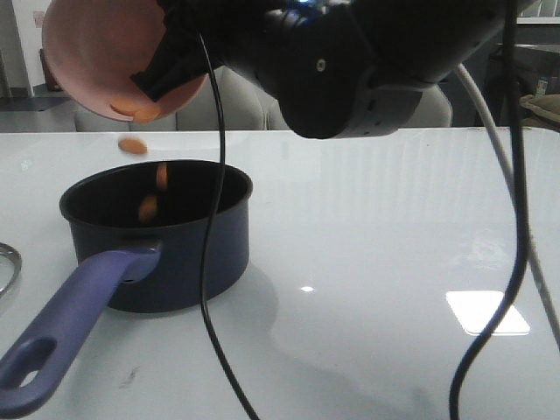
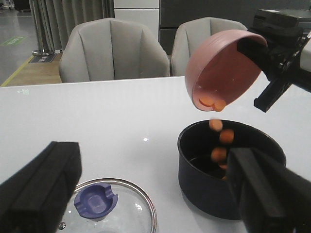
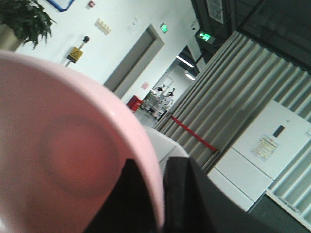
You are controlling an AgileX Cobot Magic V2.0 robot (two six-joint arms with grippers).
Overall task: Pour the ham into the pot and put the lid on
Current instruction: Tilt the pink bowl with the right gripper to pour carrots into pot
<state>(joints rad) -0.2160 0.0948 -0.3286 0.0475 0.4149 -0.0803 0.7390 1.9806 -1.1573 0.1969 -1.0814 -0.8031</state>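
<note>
My right gripper [image 1: 162,61] is shut on the rim of a pink bowl [image 1: 96,52] and holds it tipped over the dark navy pot [image 1: 157,232]. Orange-pink ham chunks [image 1: 133,145] slide off the bowl's lip and fall into the pot; they also show mid-air in the left wrist view [image 2: 216,125]. The pot's purple-blue handle [image 1: 61,337] points toward the front left. The glass lid [image 2: 114,208] with its blue knob [image 2: 95,203] lies on the table, between the fingers of my left gripper [image 2: 155,204], which is open and empty above it. In the right wrist view the bowl's rim [image 3: 146,160] sits between the jaws.
A white glossy table [image 1: 394,262] carries everything. A sliver of the lid's steel rim [image 1: 7,262] shows at the left edge in the front view. Black cables [image 1: 210,262] hang in front of the pot. Grey chairs [image 2: 114,48] stand behind the table.
</note>
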